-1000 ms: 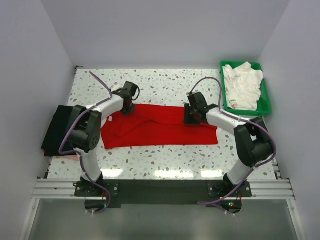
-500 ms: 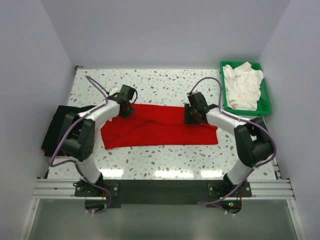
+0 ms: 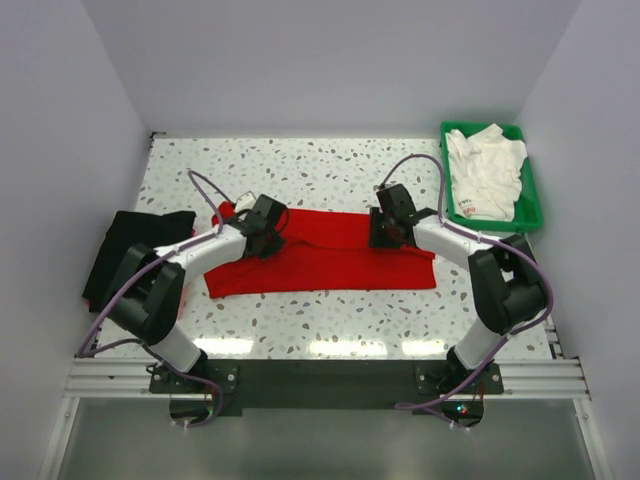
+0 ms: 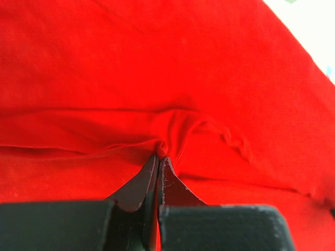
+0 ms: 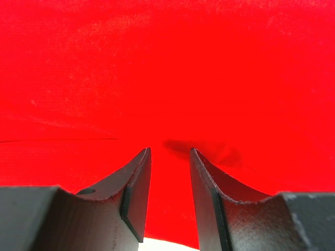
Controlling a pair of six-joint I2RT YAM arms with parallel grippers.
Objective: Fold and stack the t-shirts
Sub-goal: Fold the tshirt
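At the left claw (image 4: 158,157), clenched hard on a small pucker of the red t-shirt (image 4: 157,63), with fingers pressed together, no gap between them, and creases fanning from the tips to either side. Gripped near that shirt's left end, by the overhead view, low against the cloth. At the right claw (image 5: 170,151), released, with fingers (image 5: 133,188) parted over bare red cloth and a faint shadow just ahead of them; could not tell whether touching the fabric. Hung over the shirt's far edge, toward its right end. Beyond both claws, found the red t-shirt spread as a long band across the middle of the speckled worktop (image 3: 300,165), rumpled on the left, smoother on the right. Further left, at the worktop's edge, found a black t-shirt (image 3: 130,250) lying apart from the red one. Off in the far right corner, found a heap of white t-shirts (image 3: 485,170) with small red print, piled inside a green tray (image 3: 533,195).
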